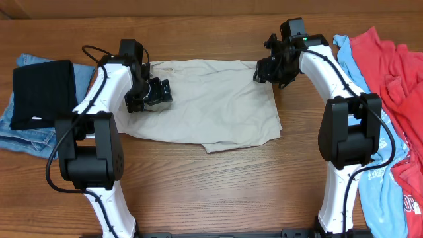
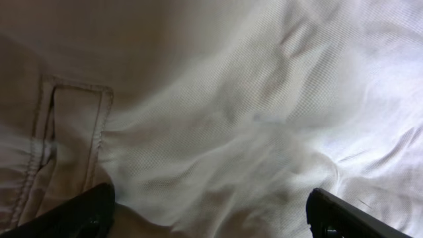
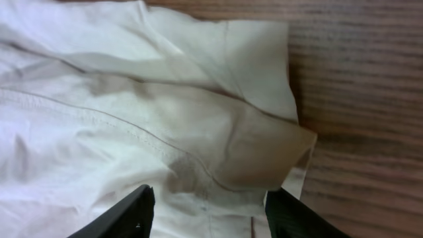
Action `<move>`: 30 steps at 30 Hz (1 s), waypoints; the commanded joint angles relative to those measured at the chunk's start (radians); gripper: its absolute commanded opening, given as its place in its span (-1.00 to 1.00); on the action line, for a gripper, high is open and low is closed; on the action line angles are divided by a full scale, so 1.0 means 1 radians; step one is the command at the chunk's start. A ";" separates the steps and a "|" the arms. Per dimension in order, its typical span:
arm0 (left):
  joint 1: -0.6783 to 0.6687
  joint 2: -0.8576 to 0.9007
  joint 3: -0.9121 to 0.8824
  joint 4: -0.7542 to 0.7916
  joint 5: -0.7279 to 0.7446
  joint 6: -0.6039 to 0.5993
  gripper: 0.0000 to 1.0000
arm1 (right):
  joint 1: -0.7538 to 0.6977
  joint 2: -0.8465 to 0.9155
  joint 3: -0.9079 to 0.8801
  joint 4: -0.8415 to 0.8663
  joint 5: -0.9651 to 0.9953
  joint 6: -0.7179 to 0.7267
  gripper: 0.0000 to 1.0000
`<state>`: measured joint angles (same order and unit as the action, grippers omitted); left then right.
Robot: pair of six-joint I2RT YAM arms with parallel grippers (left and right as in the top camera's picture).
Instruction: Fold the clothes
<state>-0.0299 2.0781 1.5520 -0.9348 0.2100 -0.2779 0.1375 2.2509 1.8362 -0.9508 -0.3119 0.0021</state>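
So the wooden table (image 1: 218, 192) takes up pretty much everything you can see, no real look at the room past it. The khaki shorts (image 1: 205, 99) are the big item. They're spread out flat-ish in the middle of the table, a bit closer to the far edge, with a rumpled hem along the near side.

At the right end of the table there's a red top (image 1: 396, 73) lying over a light-blue top (image 1: 380, 178), which runs down toward the near right corner. At the left end a black garment (image 1: 43, 92) sits folded on top of some denim (image 1: 23, 135).

Both arms stand at the near edge and reach away across the table. The left arm (image 1: 99, 99) bends in over the shorts' left edge, while the right arm (image 1: 330, 73) hooks in over their far right corner.

The left gripper (image 1: 153, 92) is low over the cloth with its jaws wide open and nothing between them. Its wrist cam shows only wrinkled khaki, plus a stitched tab (image 2: 73, 132) that looks like a belt loop just ahead of the left finger.

The right gripper (image 1: 268, 69) has its jaws apart too, not pinching anything as far as I can see. The folded corner of the shorts sits right in front of the gap between the fingers (image 3: 132, 211), with bare wood beside it.
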 commanded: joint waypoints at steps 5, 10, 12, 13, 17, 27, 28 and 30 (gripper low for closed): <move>0.009 0.014 0.021 -0.009 0.016 0.020 0.92 | -0.001 -0.009 0.032 0.043 -0.039 -0.003 -0.92; 0.010 0.014 0.021 -0.015 0.015 0.020 0.92 | -0.004 -0.062 0.164 0.066 -0.035 -0.003 -0.92; 0.010 0.014 0.021 -0.015 0.015 0.020 0.90 | -0.004 -0.062 0.183 0.103 -0.030 -0.002 -0.92; 0.010 0.014 0.021 -0.015 0.011 0.019 0.91 | -0.004 -0.062 0.183 0.127 -0.030 -0.002 -0.92; 0.010 0.014 0.020 -0.019 -0.011 0.016 0.89 | -0.004 -0.033 0.183 0.177 0.007 0.004 -0.92; 0.011 0.014 0.020 -0.032 -0.157 -0.200 0.87 | -0.004 0.116 0.179 0.128 0.174 0.055 -0.92; 0.012 0.014 0.020 -0.033 -0.167 -0.228 0.87 | -0.004 0.120 0.179 0.120 0.175 0.055 -0.92; 0.013 0.014 0.021 -0.024 -0.169 -0.277 0.86 | -0.004 0.133 0.179 0.098 0.181 0.055 -0.91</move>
<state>-0.0299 2.0781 1.5570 -0.9577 0.1062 -0.4351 0.1379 2.3703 1.9965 -0.8417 -0.1673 0.0498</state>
